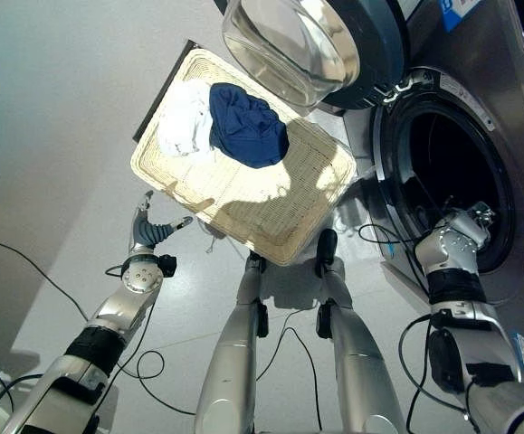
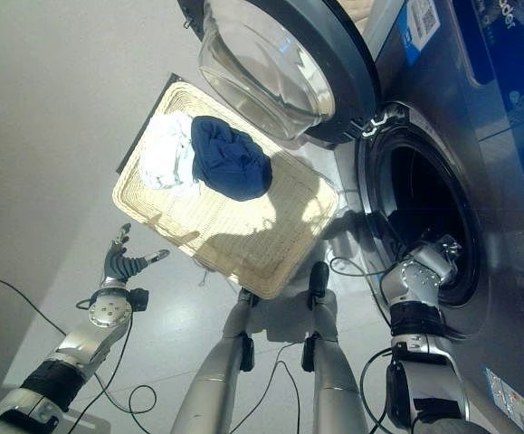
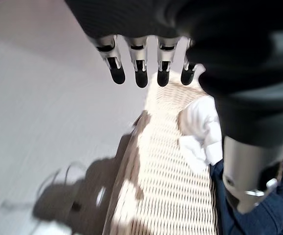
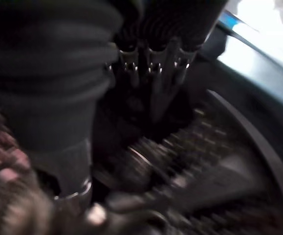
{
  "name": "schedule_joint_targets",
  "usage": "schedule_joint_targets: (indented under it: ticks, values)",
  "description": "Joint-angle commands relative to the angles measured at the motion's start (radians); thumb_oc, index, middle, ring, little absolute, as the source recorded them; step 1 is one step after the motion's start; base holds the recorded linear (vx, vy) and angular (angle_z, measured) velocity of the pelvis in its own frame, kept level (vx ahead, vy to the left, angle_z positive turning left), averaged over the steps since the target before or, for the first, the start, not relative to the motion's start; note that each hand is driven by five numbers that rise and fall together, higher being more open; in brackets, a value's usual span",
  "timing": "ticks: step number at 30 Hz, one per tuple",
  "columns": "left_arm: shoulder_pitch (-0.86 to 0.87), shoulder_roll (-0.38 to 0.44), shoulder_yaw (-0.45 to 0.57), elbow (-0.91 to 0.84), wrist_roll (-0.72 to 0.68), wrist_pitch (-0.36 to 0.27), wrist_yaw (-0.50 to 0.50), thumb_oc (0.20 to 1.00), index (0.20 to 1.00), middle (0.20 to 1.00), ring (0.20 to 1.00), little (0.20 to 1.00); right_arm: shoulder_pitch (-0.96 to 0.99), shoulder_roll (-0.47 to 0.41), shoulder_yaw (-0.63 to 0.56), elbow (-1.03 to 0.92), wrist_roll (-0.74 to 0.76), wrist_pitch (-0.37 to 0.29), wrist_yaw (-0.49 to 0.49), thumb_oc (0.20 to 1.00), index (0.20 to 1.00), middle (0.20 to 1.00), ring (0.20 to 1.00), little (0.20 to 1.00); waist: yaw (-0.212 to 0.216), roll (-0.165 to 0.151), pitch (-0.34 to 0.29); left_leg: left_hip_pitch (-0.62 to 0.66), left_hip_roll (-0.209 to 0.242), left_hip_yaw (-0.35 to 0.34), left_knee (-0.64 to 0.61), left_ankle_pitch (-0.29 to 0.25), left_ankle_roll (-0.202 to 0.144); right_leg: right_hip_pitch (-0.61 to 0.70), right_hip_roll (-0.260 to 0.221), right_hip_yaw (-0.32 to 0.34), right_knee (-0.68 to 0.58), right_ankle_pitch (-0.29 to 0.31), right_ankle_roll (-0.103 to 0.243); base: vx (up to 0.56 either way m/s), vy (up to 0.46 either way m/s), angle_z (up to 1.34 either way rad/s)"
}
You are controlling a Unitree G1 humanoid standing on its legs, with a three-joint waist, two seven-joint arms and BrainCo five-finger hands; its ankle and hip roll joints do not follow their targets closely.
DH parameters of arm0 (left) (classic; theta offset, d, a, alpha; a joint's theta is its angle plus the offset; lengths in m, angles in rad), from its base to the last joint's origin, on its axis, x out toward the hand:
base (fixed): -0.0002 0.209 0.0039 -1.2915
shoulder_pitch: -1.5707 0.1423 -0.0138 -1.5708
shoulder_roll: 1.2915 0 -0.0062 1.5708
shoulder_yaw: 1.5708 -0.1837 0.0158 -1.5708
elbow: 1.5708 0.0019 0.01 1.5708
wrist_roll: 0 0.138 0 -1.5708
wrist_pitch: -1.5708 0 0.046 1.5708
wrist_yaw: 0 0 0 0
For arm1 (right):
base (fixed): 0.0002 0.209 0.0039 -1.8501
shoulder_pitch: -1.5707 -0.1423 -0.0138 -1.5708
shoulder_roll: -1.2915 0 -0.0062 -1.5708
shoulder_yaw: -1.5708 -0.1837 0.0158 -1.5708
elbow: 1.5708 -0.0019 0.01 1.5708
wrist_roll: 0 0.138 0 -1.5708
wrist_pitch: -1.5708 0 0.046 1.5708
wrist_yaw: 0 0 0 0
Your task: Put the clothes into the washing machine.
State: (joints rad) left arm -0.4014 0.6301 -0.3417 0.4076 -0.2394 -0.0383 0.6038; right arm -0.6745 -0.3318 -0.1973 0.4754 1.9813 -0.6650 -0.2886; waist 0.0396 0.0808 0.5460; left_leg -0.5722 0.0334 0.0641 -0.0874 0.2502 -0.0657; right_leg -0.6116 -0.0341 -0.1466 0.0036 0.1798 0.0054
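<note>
Clothes: navy garment (image 1: pixel 247 125) and white garment (image 1: pixel 184 119) touching, in far end of wicker basket (image 1: pixel 271 217), well beyond left hand (image 1: pixel 149 231) fingertips. Left hand beside basket's near edge, fingers spread, relaxed, nothing held. Washing machine (image 1: pixel 497 108) door (image 1: pixel 311 41) swung open. Right hand (image 2: pixel 424 262) at drum opening (image 1: pixel 456 172), fingers extending into dark drum; grasp cannot be made out.

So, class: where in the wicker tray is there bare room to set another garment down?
The wicker tray is bare across the half nearer the robot. The far corner is crowded: the white cloth and navy garment lie bunched together there, below the open door.
</note>
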Motion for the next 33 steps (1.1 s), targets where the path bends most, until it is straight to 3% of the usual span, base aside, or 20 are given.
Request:
schedule_joint_targets:
  ticks: [1,3,5,10,14,20,25,28,30,33]
  values:
    - [-0.030,0.008,0.055,-0.014,0.135,-0.073,0.145,1.000,1.000,1.000,1.000,1.000,0.081,-0.050,0.018,-0.088,-0.009,0.086,0.133,1.000,1.000,1.000,1.000,1.000,-0.034,-0.022,-0.026,-0.003,-0.059,0.032,0.003,-0.055,0.009,-0.004,-0.025,-0.017,-0.007,0.038,0.088,0.00,0.000,0.00]
    - [-0.034,0.006,0.061,-0.012,0.170,-0.084,0.181,1.000,1.000,1.000,1.000,1.000,0.103,-0.059,0.045,-0.074,-0.009,0.121,0.188,1.000,1.000,1.000,1.000,1.000,-0.040,-0.027,-0.026,-0.003,-0.056,0.037,0.003,-0.054,0.009,-0.007,-0.022,-0.011,-0.006,0.040,0.088,0.01,0.045,0.00]
    - [-0.086,0.024,0.047,0.003,0.309,-0.060,0.221,1.000,1.000,1.000,1.000,1.000,0.161,-0.055,0.125,-0.082,-0.367,0.194,0.185,1.000,1.000,1.000,1.000,1.000,-0.066,-0.044,-0.026,-0.009,-0.049,0.049,0.004,-0.048,0.004,-0.022,-0.009,0.016,0.006,0.041,0.085,0.00,0.056,-0.04]
    - [-0.185,0.054,0.008,0.046,0.342,-0.022,0.183,1.000,1.000,1.000,1.000,1.000,0.209,-0.074,0.197,-0.062,-0.574,0.271,0.210,1.000,1.000,1.000,1.000,1.000,-0.097,-0.065,-0.026,-0.015,-0.042,0.063,0.006,-0.044,-0.002,-0.041,0.005,0.044,0.021,0.041,0.084,0.01,0.026,-0.06]
    - [-0.307,0.053,-0.057,0.139,0.372,0.037,0.171,1.000,1.000,1.000,1.000,1.000,0.209,-0.089,0.278,-0.010,-0.627,0.358,0.278,1.000,1.000,1.000,1.000,1.000,-0.123,-0.085,-0.026,-0.024,-0.037,0.078,0.017,-0.046,-0.008,-0.055,0.016,0.065,0.030,0.041,0.084,0.03,0.025,-0.15]
    - [-0.442,0.036,-0.136,0.261,0.429,0.114,0.162,1.000,1.000,1.000,1.000,1.000,0.171,-0.090,0.354,0.034,-0.656,0.424,0.281,1.000,1.000,1.000,1.000,1.000,-0.145,-0.107,-0.026,-0.040,-0.029,0.097,0.026,-0.049,-0.014,-0.077,0.027,0.081,0.037,0.045,0.086,0.03,0.006,-0.15]
    - [-0.532,0.028,-0.222,0.347,0.538,0.236,0.077,1.000,1.000,1.000,1.000,1.000,0.156,-0.080,0.415,0.027,-0.709,0.436,0.249,1.000,1.000,1.000,1.000,1.000,-0.167,-0.126,-0.026,-0.064,-0.026,0.105,0.038,-0.052,-0.016,-0.102,0.036,0.092,0.042,0.051,0.086,0.04,-0.024,-0.08]
    - [-0.552,0.027,-0.245,0.377,0.560,0.265,0.054,1.000,1.000,1.000,1.000,1.000,0.158,-0.075,0.430,0.021,-0.725,0.439,0.243,1.000,1.000,1.000,1.000,1.000,-0.175,-0.130,-0.026,-0.075,-0.026,0.108,0.046,-0.053,-0.018,-0.114,0.040,0.097,0.047,0.053,0.086,0.03,-0.003,-0.02]
    - [-0.575,0.030,-0.266,0.404,0.599,0.315,0.017,1.000,1.000,1.000,1.000,1.000,0.163,-0.079,0.442,0.012,-0.733,0.456,0.247,1.000,1.000,1.000,1.000,1.000,-0.183,-0.133,-0.026,-0.082,-0.025,0.114,0.051,-0.055,-0.019,-0.122,0.042,0.100,0.049,0.053,0.086,0.04,0.016,-0.11]
    - [-0.606,0.045,-0.312,0.455,0.671,0.452,-0.104,1.000,1.000,1.000,1.000,1.000,0.179,-0.085,0.453,-0.002,-0.688,0.466,0.292,1.000,1.000,1.000,1.000,1.000,-0.195,-0.137,-0.026,-0.092,-0.024,0.115,0.058,-0.059,-0.023,-0.133,0.044,0.105,0.055,0.049,0.087,0.04,0.013,-0.07]
